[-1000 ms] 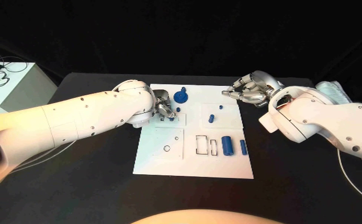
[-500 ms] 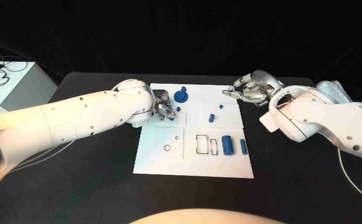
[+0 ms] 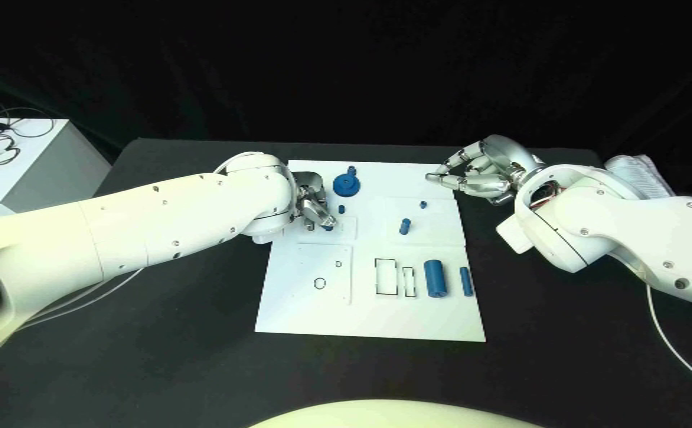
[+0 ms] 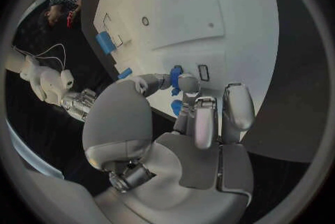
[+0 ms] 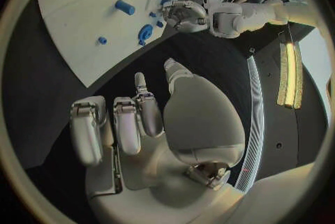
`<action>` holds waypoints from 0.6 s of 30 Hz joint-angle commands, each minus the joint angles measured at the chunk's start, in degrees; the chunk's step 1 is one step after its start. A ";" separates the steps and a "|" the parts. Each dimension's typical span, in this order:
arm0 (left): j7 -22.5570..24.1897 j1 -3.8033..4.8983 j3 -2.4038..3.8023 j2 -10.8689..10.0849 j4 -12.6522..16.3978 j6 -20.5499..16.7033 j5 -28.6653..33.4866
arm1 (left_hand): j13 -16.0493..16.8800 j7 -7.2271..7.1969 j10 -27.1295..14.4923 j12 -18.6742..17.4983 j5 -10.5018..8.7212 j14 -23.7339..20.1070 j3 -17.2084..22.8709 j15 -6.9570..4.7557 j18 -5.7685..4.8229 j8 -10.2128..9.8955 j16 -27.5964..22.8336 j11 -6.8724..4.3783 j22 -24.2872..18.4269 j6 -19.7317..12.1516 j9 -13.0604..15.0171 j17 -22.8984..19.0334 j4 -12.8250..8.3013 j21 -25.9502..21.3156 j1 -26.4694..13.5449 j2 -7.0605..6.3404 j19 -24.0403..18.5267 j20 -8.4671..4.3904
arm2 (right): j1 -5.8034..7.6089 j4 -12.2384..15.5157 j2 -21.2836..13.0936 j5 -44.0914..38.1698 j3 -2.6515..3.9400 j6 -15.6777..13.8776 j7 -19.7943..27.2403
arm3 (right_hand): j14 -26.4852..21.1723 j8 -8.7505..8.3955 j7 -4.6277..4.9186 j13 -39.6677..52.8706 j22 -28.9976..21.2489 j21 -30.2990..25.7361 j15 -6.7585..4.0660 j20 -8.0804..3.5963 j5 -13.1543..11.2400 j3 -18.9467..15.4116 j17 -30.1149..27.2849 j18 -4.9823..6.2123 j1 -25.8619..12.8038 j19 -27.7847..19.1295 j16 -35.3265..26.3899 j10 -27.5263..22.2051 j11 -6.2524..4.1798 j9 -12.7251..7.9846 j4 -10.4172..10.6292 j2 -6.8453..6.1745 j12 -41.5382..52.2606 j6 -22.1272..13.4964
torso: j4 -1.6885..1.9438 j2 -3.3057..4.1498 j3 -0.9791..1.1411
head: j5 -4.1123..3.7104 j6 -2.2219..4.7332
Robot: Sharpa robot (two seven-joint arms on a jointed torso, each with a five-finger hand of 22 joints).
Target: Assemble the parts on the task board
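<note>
The white task board lies mid-table. My left hand rests at its far left corner; the thumb and a finger pinch a small blue part just above the board, with a second blue piece below the fingers. A round blue part stands next to that hand. A short peg, a thick cylinder and a thin one lie on the board's right half. My right hand hovers off the far right corner, fingers loosely bent and apart, holding nothing.
A white box with cables sits at the table's left edge, and a pale bundle lies far right. Outlined slots and round holes mark the board's near half. Black tabletop surrounds the board.
</note>
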 commanded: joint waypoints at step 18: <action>-0.96 -0.48 -0.41 -0.16 0.01 5.03 -0.99 | 0.17 -2.10 0.33 -0.19 0.31 5.96 10.01 -0.44 -0.48 0.13 0.25 -0.35 0.18 2.50 6.47 15.10 -10.31 0.25 0.34 0.48 0.40 0.11 | -0.03 -0.10 -0.07 -0.12 0.00 0.73 0.73 | 5.54 0.01 0.04 6.78 14.91 -0.11 0.35 0.20 -0.10 -0.43 13.07 -0.76 -0.58 5.88 -0.31 -0.35 0.15 -0.02 -0.11 0.19 -0.24 -0.29 | 0.01 0.05 -0.04 | -0.06 -0.35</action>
